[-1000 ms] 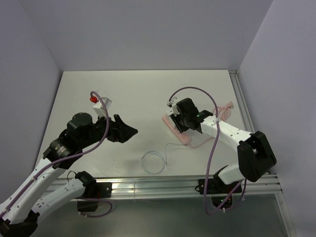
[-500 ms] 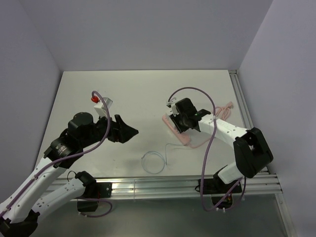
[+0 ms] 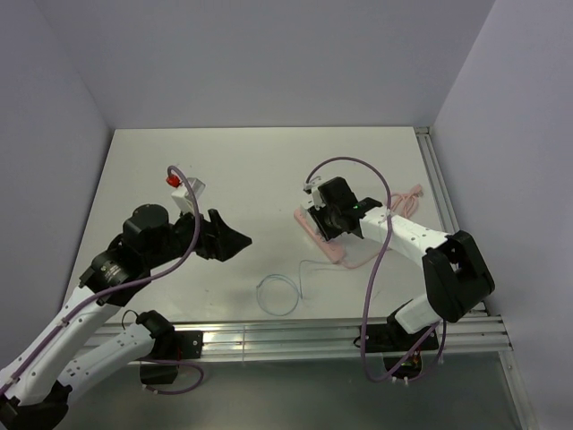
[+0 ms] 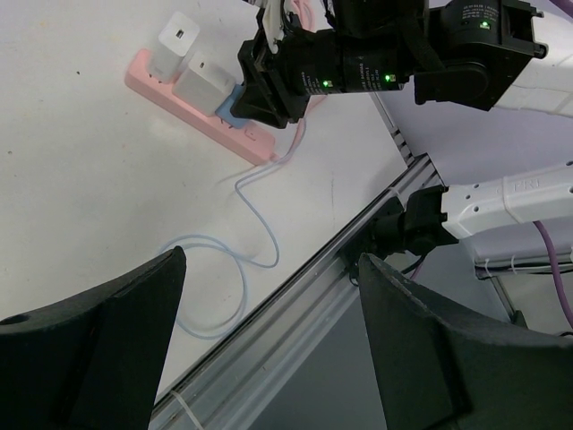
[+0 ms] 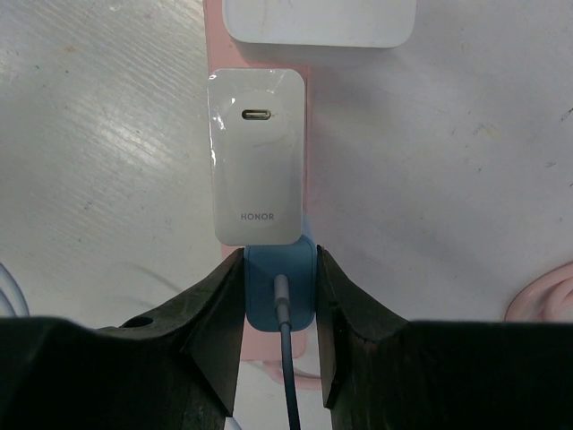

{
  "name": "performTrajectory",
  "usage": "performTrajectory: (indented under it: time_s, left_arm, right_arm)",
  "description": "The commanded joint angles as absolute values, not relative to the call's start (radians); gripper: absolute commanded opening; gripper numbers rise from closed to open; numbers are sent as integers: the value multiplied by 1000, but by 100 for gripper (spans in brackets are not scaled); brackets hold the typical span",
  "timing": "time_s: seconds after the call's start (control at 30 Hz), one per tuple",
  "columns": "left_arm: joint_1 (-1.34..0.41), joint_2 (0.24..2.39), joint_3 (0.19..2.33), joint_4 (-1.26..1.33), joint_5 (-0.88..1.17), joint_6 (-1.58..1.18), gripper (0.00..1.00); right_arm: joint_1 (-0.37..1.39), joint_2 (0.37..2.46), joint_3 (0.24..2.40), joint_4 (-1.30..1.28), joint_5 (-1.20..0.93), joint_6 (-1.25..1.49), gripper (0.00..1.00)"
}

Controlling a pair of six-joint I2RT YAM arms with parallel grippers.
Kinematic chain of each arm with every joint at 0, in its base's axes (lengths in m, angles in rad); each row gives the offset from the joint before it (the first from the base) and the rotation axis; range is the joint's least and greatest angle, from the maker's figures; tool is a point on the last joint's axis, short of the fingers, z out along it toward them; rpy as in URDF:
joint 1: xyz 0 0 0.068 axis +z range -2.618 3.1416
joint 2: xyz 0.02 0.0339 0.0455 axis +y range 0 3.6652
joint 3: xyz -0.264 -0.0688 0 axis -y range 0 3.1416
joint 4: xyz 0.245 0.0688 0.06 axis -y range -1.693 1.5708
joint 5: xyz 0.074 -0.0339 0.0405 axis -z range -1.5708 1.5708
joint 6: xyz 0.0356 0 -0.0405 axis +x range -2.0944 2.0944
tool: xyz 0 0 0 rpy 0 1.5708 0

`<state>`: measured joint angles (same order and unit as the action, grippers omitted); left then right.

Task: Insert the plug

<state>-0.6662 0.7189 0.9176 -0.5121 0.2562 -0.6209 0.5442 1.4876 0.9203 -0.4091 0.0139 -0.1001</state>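
In the right wrist view, the right end effector at bottom centre is closed narrow on the blue plug. The plug sits on the pink power strip, whose long axis runs straight up the frame, and touches 1 white charger just beyond. Seating it probably needs a straight downward push. The left end effector, spread wide, hovers well apart at overhead left.

The power strip is pink, and the charger on it is white with grey HONOR lettering. The plug is blue with a duller blue cable, and the right tool is black. The desk is plain white, faintly streaked.
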Motion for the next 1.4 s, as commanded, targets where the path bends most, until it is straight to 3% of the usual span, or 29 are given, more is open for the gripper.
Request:
performTrajectory:
  time_s: [0.0,0.13,0.3,0.67,0.93,1.0,1.03,1.07,1.13,1.37]
  left_arm:
    - [-664,695,910,-486,246,-597,83]
    - [-664,713,914,-482,253,-598,83]
    - [-664,715,916,-465,267,-624,83]
    - [-664,703,902,-463,261,-637,83]
    - [-664,700,910,-460,270,-637,83]
    - [-664,698,917,-480,264,-630,83]
    - [-664,698,920,-482,259,-627,83]
    - [-666,696,919,-483,258,-627,83]
    - [-664,698,913,-477,264,-632,83]
    - [-666,698,897,-446,288,-653,83]
  right_arm:
    - [537,1533,871,-408,-18,-74,0]
    - [545,1496,897,-324,-86,-3,0]
    - [543,1606,1012,-368,-100,182,0]
    - [606,1569,832,-287,-74,321,0]
    - [624,1644,854,-350,-60,351,0]
    - [629,1623,858,-356,-29,345,9]
    - [638,1609,856,-354,-17,342,17]
    - [641,1582,854,-356,-2,338,35]
    - [643,1562,861,-379,38,322,49]
    - [647,1496,940,-462,89,264,61]
